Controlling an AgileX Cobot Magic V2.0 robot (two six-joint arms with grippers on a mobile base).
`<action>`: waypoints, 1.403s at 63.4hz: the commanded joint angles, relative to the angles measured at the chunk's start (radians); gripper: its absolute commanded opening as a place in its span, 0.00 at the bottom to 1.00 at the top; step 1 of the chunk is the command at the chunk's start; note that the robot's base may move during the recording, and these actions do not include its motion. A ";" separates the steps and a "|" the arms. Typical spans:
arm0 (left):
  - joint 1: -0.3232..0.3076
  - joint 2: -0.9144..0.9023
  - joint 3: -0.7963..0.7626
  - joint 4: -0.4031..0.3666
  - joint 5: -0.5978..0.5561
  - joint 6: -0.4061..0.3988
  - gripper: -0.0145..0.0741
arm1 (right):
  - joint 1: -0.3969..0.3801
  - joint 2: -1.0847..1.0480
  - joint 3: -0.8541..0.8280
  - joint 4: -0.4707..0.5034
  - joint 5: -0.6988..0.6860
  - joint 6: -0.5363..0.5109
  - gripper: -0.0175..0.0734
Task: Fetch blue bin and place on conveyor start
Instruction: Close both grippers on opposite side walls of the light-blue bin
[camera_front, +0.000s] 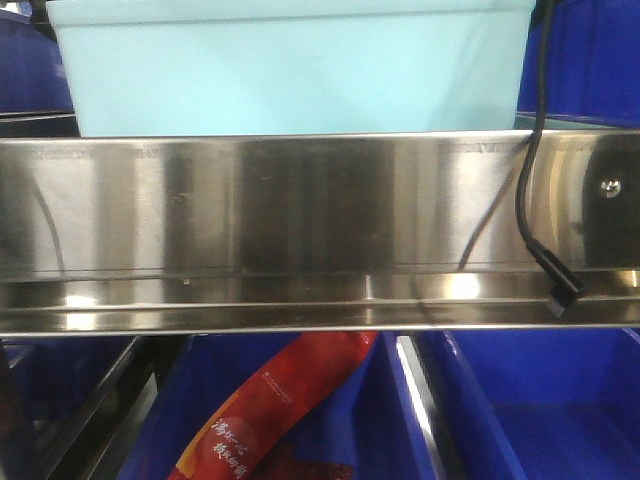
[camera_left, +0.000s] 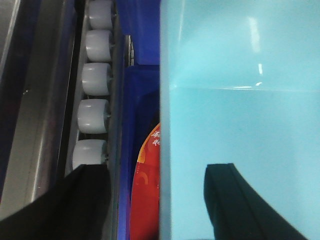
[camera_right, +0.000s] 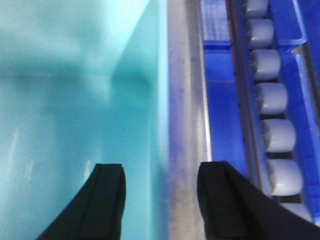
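Left end effector (camera_left: 157, 200): fingers wide apart, straddling one side wall of the blue bin (camera_left: 240, 110).
Right end effector (camera_right: 162, 200): spread wide, astride the opposite wall.
Blue bin: between both end effectors, above the steel shelf (camera_front: 300, 220).

Left pincer (camera_left: 156, 170): black jaws spread wide, nothing clamped. Right pincer (camera_right: 161, 167): jaws likewise spread wide, tips level.

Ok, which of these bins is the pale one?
The turquoise bin above the steel shelf; the other bins beside and below it are all dark blue.
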 joint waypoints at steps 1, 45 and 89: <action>0.001 -0.001 -0.002 -0.003 -0.001 0.002 0.53 | -0.006 -0.003 -0.009 -0.002 -0.015 -0.006 0.45; 0.001 0.001 -0.002 -0.005 0.021 0.002 0.42 | -0.006 -0.003 -0.009 -0.002 -0.019 -0.023 0.36; -0.016 -0.093 -0.036 0.001 0.085 -0.011 0.04 | 0.030 -0.079 -0.009 -0.061 -0.017 -0.019 0.02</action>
